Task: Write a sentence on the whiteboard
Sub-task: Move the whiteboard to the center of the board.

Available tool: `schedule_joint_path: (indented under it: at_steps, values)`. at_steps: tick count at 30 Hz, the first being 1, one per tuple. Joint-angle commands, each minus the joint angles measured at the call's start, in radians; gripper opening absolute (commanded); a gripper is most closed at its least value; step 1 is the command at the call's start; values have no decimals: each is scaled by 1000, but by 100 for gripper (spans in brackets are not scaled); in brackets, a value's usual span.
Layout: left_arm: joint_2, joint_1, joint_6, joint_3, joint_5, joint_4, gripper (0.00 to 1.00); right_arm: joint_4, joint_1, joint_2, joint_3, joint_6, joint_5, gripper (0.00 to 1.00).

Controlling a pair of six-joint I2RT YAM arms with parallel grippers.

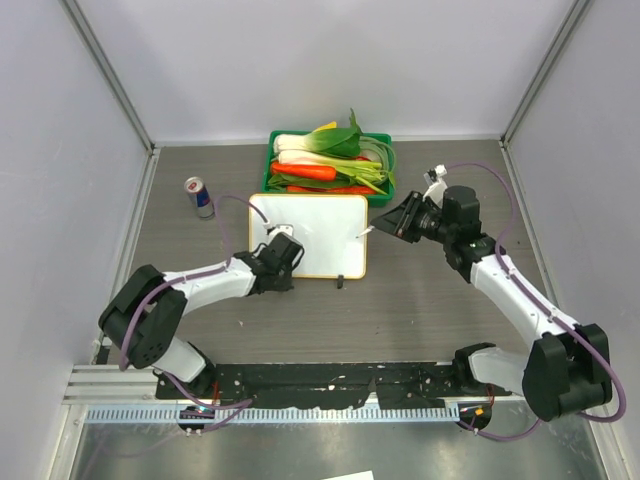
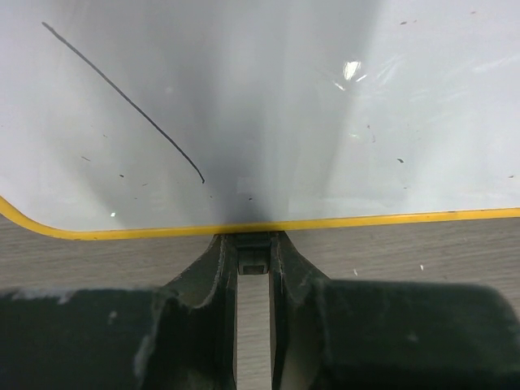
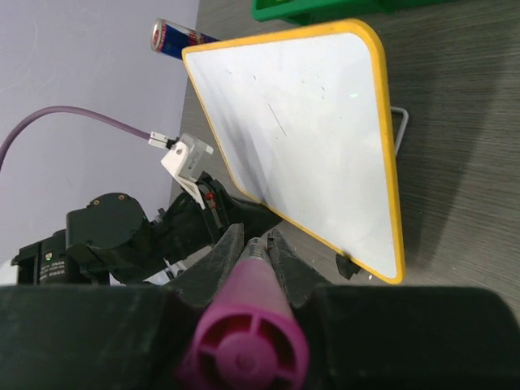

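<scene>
Clearly nothing is written yet. At far left a can [image 1: 198, 197] stands well out of the way. The left claw [image 2: 253, 248] sits at the rim of the board [image 1: 320, 225], jaws nearly together. I cannot tell whether they nip the rim, but it looks placed to pull the board toward the front. The board lies flat in the middle of the bench [image 1: 420, 300], just in front of the vegetable tray [image 1: 268, 170], blank but for one thin dark stroke [image 2: 130, 101]. At its right edge the right claw [image 3: 256, 242] is clamped on a purple marker [image 3: 244, 333], tip angled toward the white, probably ready to begin writing.
</scene>
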Motion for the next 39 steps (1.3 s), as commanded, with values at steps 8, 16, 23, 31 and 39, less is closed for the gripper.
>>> schedule_joint_path:
  at_steps: [8, 16, 23, 31, 39]
  values:
    - [-43, -224, -267, -53, -27, -90, 0, -12, -4, -152, -53, 9, -17, 1]
    - [-15, -426, -528, 9, -160, -254, 0, -88, -4, -278, -99, -3, -8, 1]
    - [58, -592, -726, 82, -182, -380, 0, -160, -4, -383, -142, -20, -5, 1]
    - [101, -680, -813, 124, -140, -357, 0, -226, -4, -466, -168, -34, 13, 2]
    - [72, -701, -815, 148, -124, -376, 18, -229, -4, -457, -160, -39, 15, 1]
